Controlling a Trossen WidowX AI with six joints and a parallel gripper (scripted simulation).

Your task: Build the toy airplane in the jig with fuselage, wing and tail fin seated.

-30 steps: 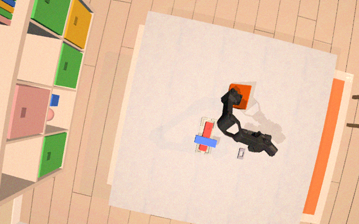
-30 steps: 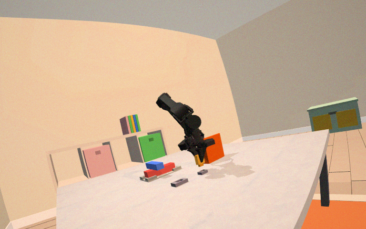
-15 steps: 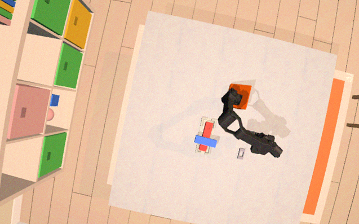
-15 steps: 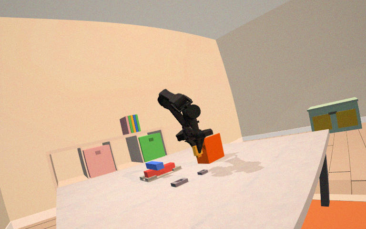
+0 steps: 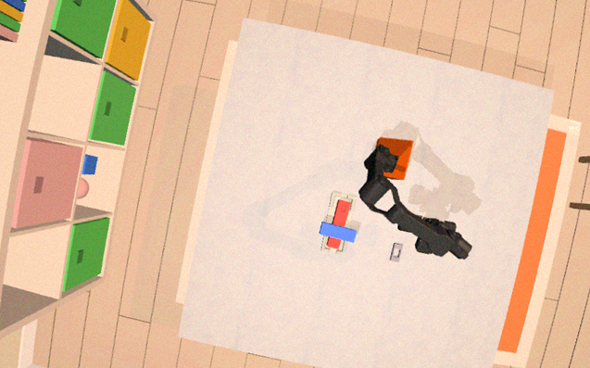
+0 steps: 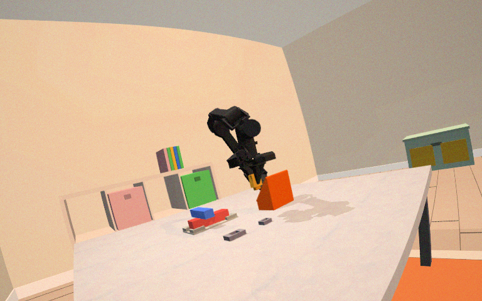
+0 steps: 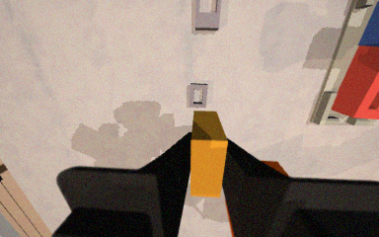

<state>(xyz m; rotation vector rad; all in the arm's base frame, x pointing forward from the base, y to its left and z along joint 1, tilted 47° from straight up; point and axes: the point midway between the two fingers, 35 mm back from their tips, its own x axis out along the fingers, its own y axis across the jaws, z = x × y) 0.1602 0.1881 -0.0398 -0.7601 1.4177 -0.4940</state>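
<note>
The yellow tail fin (image 6: 254,181) (image 7: 207,170) is held in my gripper (image 6: 256,178) (image 7: 203,137), which is shut on it above the table. The fin's tab is not clearly visible. The red fuselage (image 5: 342,209) (image 6: 223,214) (image 7: 351,89) lies in the pale cradle (image 5: 332,199) (image 6: 232,216) (image 7: 322,108) and looks flat. The blue wing (image 5: 338,232) (image 6: 202,212) (image 7: 372,34) lies crosswise on top of the fuselage; its tab is hidden. My gripper is to the side of the cradle, clear of the fuselage. In the top view the arm hides the fin.
An orange block (image 5: 406,148) (image 6: 280,191) (image 7: 274,168) with a sloped side stands close to my gripper. A small grey holder (image 6: 264,222) (image 7: 204,96) and a larger grey holder (image 5: 395,259) (image 6: 235,237) (image 7: 207,23) lie on the table (image 5: 266,121) (image 6: 159,266).
</note>
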